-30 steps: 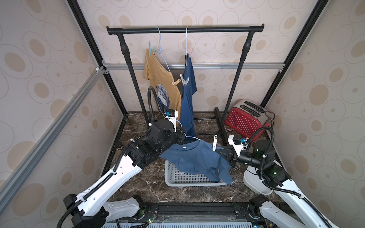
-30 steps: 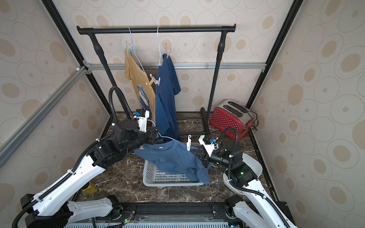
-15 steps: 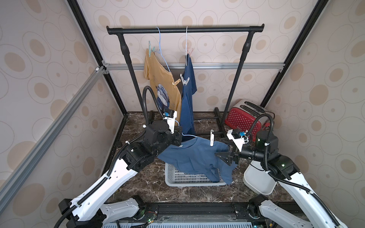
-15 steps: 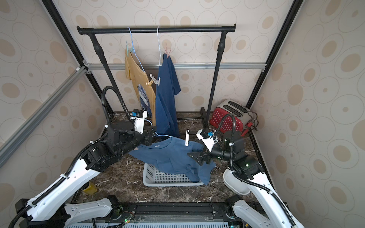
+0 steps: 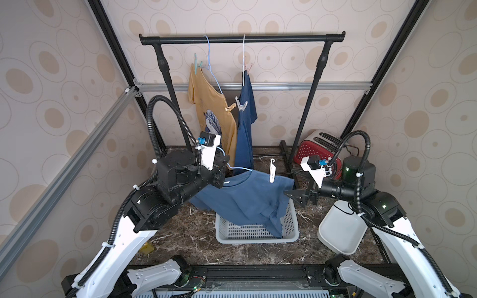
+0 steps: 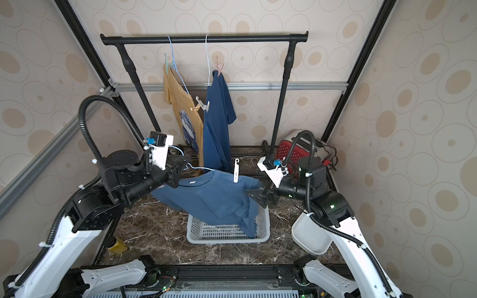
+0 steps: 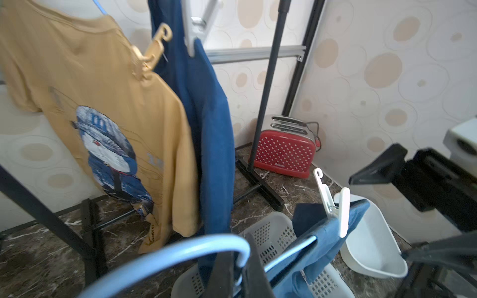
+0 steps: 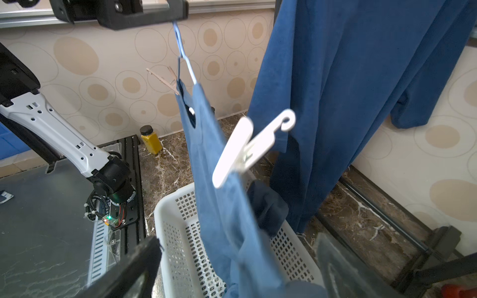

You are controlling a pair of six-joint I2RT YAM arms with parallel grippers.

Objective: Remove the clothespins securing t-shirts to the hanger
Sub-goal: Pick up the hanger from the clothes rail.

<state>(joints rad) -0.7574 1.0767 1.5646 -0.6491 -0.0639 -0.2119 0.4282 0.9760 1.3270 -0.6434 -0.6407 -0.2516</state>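
— At the right gripper [image 5: 299,198], how do the jaws stand?
— Spread wide, with nothing between them. It hangs level, just beside the sleeve edge of the medium blue cotton t-shirt [image 5: 247,198]. Whether a fingertip brushes the cloth I cannot tell.
— And the other?
— The left gripper [image 6: 183,166] is clamped tight on the hook of the light blue plastic hanger [image 5: 240,169] carrying that shirt. It holds the shirt out over the pale perforated plastic basket [image 5: 258,240], and the hem droops into it.
— Room to move?
— There is open air above the shirt between the two grippers. Under the right arm sits a white plastic tub [image 5: 340,232]. Behind it are a red dotted toaster [image 5: 312,149] and a foot of the black metal clothes rack [image 5: 242,40]. Close behind the left gripper hang a navy t-shirt [image 5: 245,134] and a mustard-yellow t-shirt with a blue cartoon print [image 5: 206,103].
— The pins?
— A white plastic clothespin [image 5: 272,172] stands upright on the held shirt's shoulder nearer the right gripper, hooked tail up. It is blurred in the right wrist view. A tan clothespin [image 8: 165,78] grips the far shoulder. On the rack shirts, a yellow clothespin [image 5: 230,107] and a translucent white clothespin [image 5: 241,103] sit low. A teal clothespin [image 5: 197,63] and a pinkish clothespin [image 5: 249,65] sit high.
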